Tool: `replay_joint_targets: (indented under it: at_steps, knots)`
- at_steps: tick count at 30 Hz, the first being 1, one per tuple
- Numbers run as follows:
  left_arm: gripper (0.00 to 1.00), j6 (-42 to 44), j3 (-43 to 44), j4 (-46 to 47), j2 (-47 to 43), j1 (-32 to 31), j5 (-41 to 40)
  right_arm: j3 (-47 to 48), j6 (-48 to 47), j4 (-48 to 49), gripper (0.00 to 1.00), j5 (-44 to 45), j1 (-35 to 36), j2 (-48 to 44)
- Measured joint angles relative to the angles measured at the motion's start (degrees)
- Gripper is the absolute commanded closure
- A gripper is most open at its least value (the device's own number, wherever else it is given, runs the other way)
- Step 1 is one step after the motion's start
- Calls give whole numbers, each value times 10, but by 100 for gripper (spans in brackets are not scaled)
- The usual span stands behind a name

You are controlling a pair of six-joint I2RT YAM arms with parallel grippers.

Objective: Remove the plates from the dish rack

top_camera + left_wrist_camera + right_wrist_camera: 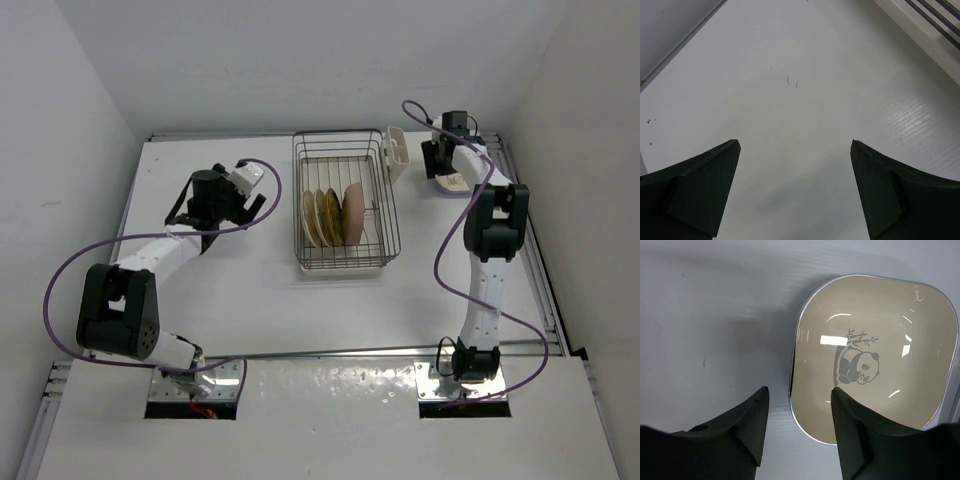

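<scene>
While right pincer [799,388] gapes, beige plate [880,330] beneath

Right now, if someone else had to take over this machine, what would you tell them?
Left gripper: open, empty, over bare table, left of the dish rack.
Right gripper: open, above a beige panda plate lying flat on the table, right of the rack.
Done: that one plate is out.
Left: several plates stand upright in the rack, cream, yellow and pinkish.
</scene>
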Motion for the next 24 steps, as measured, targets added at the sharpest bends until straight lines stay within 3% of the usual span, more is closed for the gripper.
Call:
replay_joint_targets:
  at_steps: [3,7,13,20,24]
  knots:
    - [0,0,0,0,0,0,2,-1,0,0,41,8,4,-1]
    - [0,0,0,2,0,0,3,-28,25,0,21,9,9,-28]
    - [0,-3,0,21,0,0,19,-123,80,2,6,14,11,-172]
    - [1,-23,-15,47,-3,1,36,-230,99,4,15,-63,8,-384]
    - [1,-43,-54,66,-22,0,47,-314,127,15,37,-161,14,-474]
